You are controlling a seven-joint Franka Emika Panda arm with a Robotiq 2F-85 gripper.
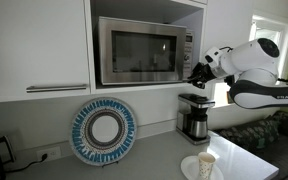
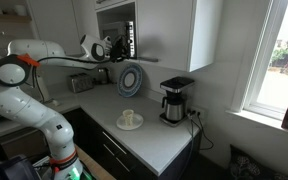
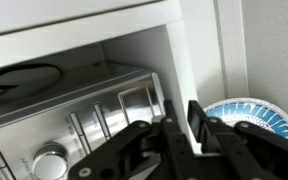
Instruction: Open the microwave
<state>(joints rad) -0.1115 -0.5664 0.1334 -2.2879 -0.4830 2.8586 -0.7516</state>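
The microwave (image 1: 139, 50) sits in an open niche of the white wall cabinets (image 1: 39, 45), high above the countertop (image 1: 134, 165). It is a stainless-steel box with a dark glass door, and its control panel (image 1: 187, 50) is on the end nearest the arm. The door stands slightly ajar.

The white Panda arm (image 1: 249, 60) reaches in from beyond that panel end. Its gripper (image 1: 196, 72) is just beside the microwave's lower panel corner, but the exterior views do not show whether it touches the panel. In the wrist view the two dark fingers (image 3: 170, 125) are drawn together with only a thin slit between them and nothing held there. They point at the microwave's steel face, where a round knob (image 3: 49, 160) and a rectangular button show. A black cable (image 3: 19, 78) lies looped beside the microwave.

Below the microwave, a round plate with a blue patterned rim (image 1: 103, 130) leans upright against the wall. A black-and-steel drip coffee maker (image 1: 194, 115) stands on the countertop under the panel end, lower than the gripper and off to its right. In front of the coffee maker and further from the microwave, a pale cup (image 1: 206, 163) rests on a white saucer (image 1: 192, 168).
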